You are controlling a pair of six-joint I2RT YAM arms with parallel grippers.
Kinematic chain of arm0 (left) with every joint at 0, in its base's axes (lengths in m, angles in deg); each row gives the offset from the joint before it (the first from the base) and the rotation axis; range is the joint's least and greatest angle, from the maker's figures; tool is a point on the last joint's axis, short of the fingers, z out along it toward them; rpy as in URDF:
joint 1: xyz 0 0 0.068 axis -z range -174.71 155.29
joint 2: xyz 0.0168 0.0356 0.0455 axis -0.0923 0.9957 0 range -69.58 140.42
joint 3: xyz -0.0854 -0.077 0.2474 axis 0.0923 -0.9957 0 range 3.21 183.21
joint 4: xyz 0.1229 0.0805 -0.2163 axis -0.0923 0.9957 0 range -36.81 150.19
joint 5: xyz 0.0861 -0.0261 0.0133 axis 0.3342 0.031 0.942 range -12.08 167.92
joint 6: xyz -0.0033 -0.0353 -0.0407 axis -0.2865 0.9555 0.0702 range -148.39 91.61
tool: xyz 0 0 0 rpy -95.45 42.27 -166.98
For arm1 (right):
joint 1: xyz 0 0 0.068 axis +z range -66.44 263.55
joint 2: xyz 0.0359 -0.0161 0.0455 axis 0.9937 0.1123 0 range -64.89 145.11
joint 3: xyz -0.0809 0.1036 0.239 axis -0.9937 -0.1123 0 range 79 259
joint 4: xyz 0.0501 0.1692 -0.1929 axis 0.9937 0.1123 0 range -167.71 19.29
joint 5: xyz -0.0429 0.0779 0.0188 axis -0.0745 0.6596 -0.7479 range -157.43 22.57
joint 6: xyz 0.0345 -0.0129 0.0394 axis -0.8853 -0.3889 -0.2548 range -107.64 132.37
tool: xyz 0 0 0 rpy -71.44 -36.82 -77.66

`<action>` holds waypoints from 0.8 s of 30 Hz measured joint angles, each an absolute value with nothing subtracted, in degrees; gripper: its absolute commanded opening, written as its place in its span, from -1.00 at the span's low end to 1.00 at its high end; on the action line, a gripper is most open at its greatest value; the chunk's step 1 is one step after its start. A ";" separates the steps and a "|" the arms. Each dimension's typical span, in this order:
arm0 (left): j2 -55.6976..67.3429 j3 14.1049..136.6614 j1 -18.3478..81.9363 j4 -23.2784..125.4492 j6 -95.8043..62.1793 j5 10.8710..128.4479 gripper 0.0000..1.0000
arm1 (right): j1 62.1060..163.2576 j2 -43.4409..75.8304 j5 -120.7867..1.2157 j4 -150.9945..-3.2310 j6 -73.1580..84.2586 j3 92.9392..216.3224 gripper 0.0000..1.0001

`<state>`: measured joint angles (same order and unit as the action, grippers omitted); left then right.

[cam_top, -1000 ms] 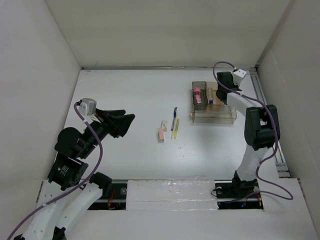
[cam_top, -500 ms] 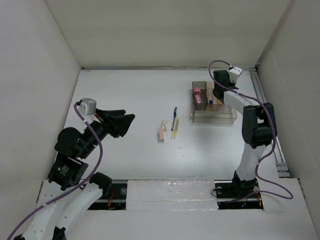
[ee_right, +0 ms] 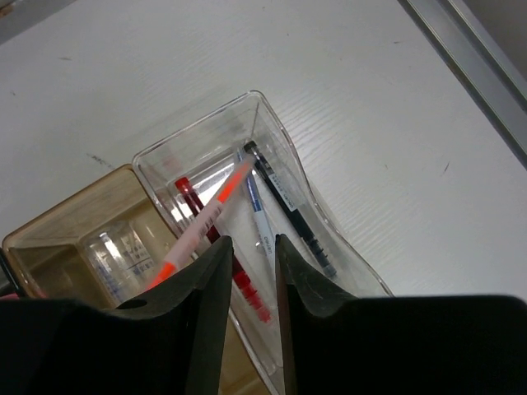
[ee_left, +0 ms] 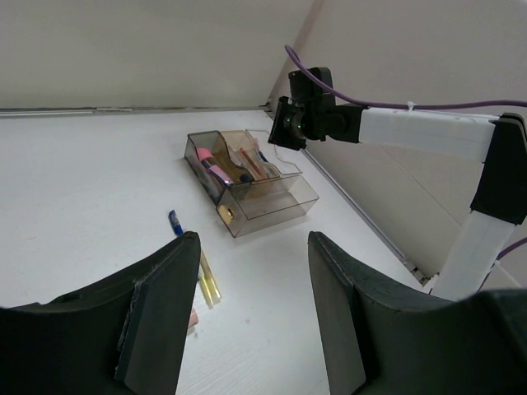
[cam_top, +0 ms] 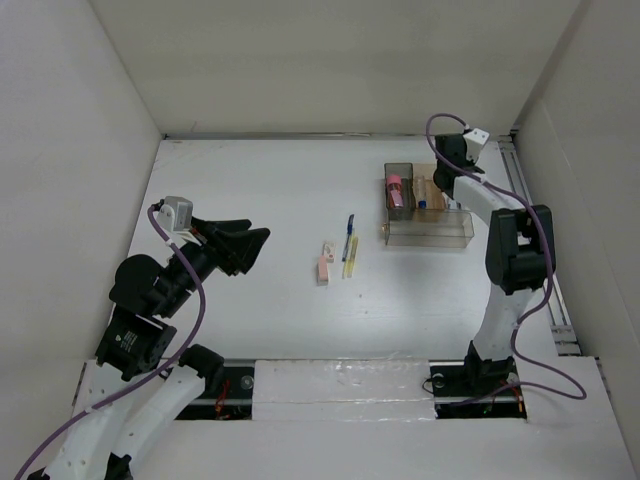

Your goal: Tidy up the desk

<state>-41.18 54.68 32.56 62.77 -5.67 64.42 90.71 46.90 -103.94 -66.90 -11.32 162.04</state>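
The white desk (cam_top: pixel 260 190) carries a clear compartmented tray (cam_top: pixel 428 230) at the back right. A blue pen (cam_top: pixel 349 226), a yellow pen (cam_top: pixel 351 256) and a pink eraser (cam_top: pixel 324 266) lie loose mid-desk. My right gripper (ee_right: pixel 254 247) hovers over the tray's end compartment, its jaws a narrow gap apart with nothing between them. Below it lie an orange-tipped highlighter (ee_right: pixel 206 222), a red pen (ee_right: pixel 193 202), a blue-and-white pen (ee_right: pixel 259 218) and a black pen (ee_right: pixel 288 206). My left gripper (ee_left: pixel 251 313) stands part open and empty above the desk's left half, well short of the loose pens.
A pink item (cam_top: pixel 394 190) sits in the tray's brownish left compartment. A metal rail (cam_top: pixel 520 190) runs along the desk's right edge, close to the tray. Upright white walls enclose the left, back and right sides.
My right wrist has lifted and shifted slightly over the back of the tray. The left arm and the loose items have not moved.
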 measured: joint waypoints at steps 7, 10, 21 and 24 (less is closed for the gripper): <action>-41.18 54.68 32.56 62.77 -5.67 64.42 0.02 | 89.51 47.88 -102.26 -64.60 -12.65 163.29 -0.28; -41.18 54.68 32.56 62.77 -5.67 64.42 0.03 | 89.53 47.73 -101.29 -64.52 -13.44 163.29 -0.28; -41.11 54.68 32.56 62.77 -5.67 64.42 0.02 | 94.23 36.74 -97.25 -64.80 -17.02 159.11 -1.00; -41.11 54.68 32.56 62.77 -5.67 64.42 0.03 | 98.12 32.87 -95.74 -65.44 -17.66 156.14 -1.00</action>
<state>-41.11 54.68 32.56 62.77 -5.67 64.42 98.12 32.87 -95.74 -65.44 -17.66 156.14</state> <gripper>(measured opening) 0.513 0.010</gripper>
